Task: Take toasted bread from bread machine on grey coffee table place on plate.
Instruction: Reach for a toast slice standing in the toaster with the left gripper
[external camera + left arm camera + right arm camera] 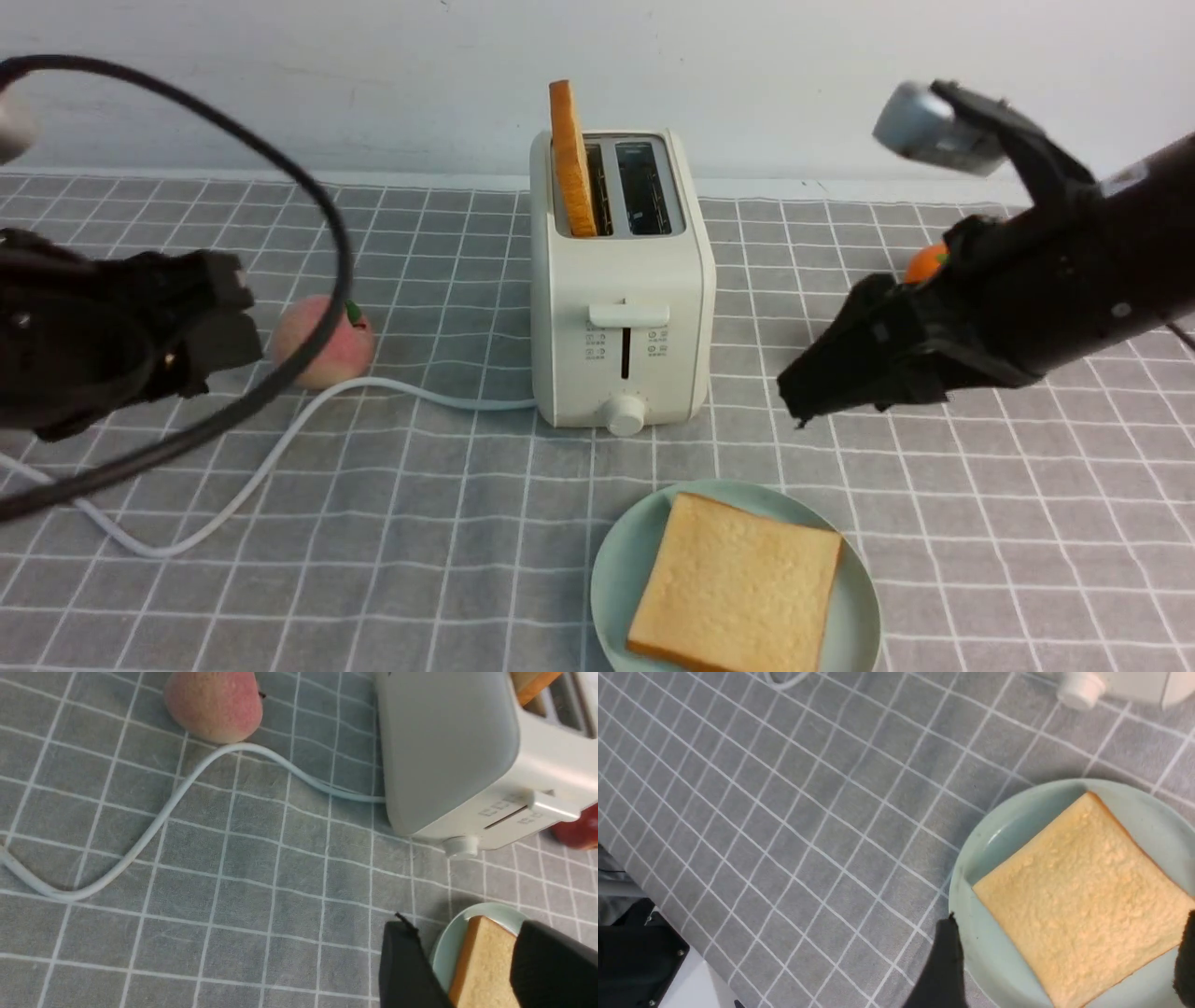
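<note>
Bread slice [738,583] on plate [616,579] before bread machine [621,280], second slice [571,159] in left slot, peach [322,343] left

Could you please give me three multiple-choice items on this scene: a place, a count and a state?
1. How many bread slices lie on the plate? A none B one C two
2. Where does the peach sit? A left of the toaster B right of it C behind it
3. The right tool is: A shut on bread B open, empty C shut, empty
B: one slice lies flat there. A: it sits at the toaster's left. B: its fingers stand apart, nothing between.
</note>
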Controlling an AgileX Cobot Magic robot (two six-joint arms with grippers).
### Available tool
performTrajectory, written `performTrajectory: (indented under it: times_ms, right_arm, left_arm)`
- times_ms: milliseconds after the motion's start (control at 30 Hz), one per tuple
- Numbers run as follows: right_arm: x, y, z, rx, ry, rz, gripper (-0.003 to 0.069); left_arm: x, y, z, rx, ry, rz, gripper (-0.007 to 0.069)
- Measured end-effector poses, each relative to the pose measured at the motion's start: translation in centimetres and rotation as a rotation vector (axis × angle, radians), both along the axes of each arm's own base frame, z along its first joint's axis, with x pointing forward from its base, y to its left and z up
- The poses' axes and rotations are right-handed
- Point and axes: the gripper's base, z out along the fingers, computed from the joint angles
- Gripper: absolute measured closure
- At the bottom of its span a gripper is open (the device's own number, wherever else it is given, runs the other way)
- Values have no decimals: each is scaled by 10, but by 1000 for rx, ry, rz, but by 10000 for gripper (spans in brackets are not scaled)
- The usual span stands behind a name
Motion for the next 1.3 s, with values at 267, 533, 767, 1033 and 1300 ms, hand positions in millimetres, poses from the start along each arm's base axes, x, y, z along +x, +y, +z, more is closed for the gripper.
performTrajectory:
  times_ms: [267,533,767,1033,1300]
  right_arm:
    - [-46,-21,32,-38,-81,-77,113]
    - [-79,-35,34,-62,-110,-112,116]
    - [-86,-37,33,-61,-114,-111,116]
    - [-87,-38,31,-90,-94,-98,116]
    - [-86,-42,29,-142,-111,-107,116]
  left_arm:
    - [73,-54,21,90,-37,-135,158]
    - [160,-108,22,105,-54,-142,122]
    - [215,-133,-9,109,-67,-139,122]
    - [235,-142,-36,100,-88,-141,218]
    - [226,-135,-15,131,-116,-138,555]
